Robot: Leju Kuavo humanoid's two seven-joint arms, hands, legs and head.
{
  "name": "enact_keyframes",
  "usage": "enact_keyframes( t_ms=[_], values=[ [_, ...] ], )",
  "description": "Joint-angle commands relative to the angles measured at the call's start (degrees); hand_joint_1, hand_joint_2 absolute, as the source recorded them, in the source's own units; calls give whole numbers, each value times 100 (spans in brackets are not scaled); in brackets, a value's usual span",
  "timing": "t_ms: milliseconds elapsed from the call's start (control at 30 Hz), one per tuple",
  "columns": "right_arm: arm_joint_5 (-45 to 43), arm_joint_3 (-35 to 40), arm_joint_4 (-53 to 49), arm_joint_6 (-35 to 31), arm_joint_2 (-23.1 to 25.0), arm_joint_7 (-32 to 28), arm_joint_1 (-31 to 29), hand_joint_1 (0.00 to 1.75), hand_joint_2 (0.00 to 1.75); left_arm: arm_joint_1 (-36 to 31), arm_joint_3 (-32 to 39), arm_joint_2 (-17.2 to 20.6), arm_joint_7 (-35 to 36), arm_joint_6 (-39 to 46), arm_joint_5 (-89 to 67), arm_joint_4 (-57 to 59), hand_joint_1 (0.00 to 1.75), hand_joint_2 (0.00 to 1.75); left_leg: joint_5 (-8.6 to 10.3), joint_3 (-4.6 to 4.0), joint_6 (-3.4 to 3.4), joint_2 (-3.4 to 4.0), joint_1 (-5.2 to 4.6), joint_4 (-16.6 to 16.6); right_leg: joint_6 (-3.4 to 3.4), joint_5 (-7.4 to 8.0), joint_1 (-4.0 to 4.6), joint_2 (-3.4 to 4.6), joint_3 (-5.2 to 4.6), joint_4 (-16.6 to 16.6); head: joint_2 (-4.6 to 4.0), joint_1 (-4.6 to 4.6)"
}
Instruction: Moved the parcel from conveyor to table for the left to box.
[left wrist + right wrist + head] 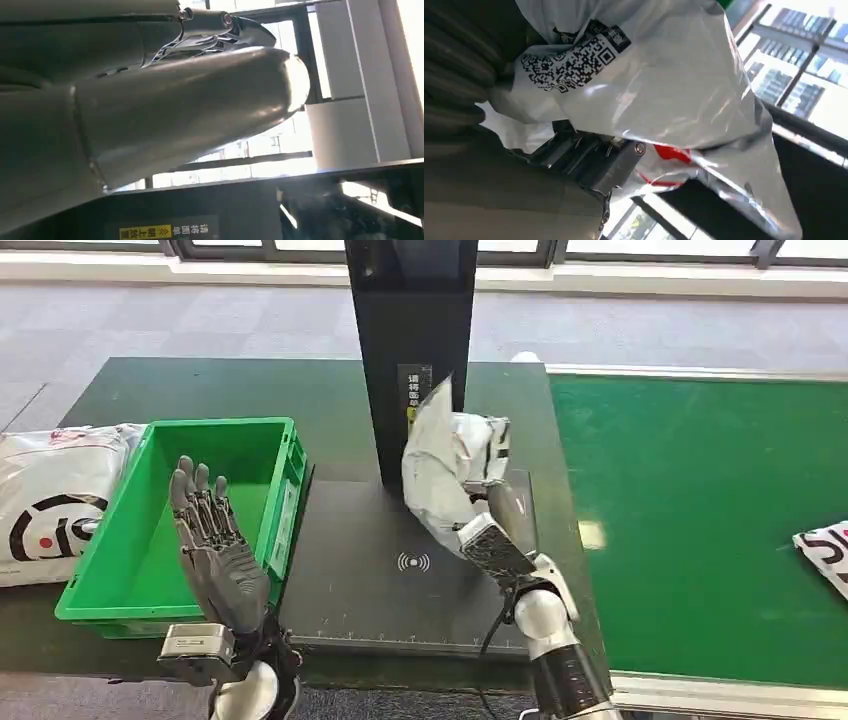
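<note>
While gripped: parcel in R hand

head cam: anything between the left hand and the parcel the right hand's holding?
Head view: bare black scanner plate and the green bin wall beside the open left hand. The parcel is held in the right hand above the plate.

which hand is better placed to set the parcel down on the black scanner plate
Right. The right hand already grips the parcel just above the black plate. The left hand is empty, fingers spread, over the green bin.
</note>
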Motion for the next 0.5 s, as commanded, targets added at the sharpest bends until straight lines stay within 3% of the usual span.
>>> enact_keyframes(
  t_ms=[33,167,200,267,300,500],
  values=[
    [291,962,1677,204,-144,427,-763,175,175,-168,21,75,17,-6,-25,401,0,0,-5,27,5,32,0,-15,0,6,2,28,20,-20,0,0],
    [499,1058,2402,280,-221,594,-999,171,175,-173,17,80,90,15,-13,285,0,0,-2,24,2,17,-2,-16,-2,3,0,19,18,-20,0,0],
    [557,1078,2498,306,-230,602,-1029,147,175,-185,15,75,134,8,-26,265,0,0,-3,18,1,13,-2,-10,-1,2,0,17,14,-15,0,0],
    [660,1046,2649,304,-219,686,-1092,19,175,-164,5,70,208,19,-73,220,0,0,-3,20,2,16,1,-10,-1,4,3,19,16,-19,0,0],
    [650,987,2662,280,-214,713,-1101,0,175,-149,-6,71,220,16,-86,208,0,0,-4,12,0,13,-2,-5,-1,1,0,17,7,-11,0,0],
    [668,940,2591,225,-241,741,-1101,0,175,-68,-13,82,222,34,-108,155,0,0,-3,13,1,13,-2,-9,-1,3,0,15,9,-15,0,0]
  ],
)
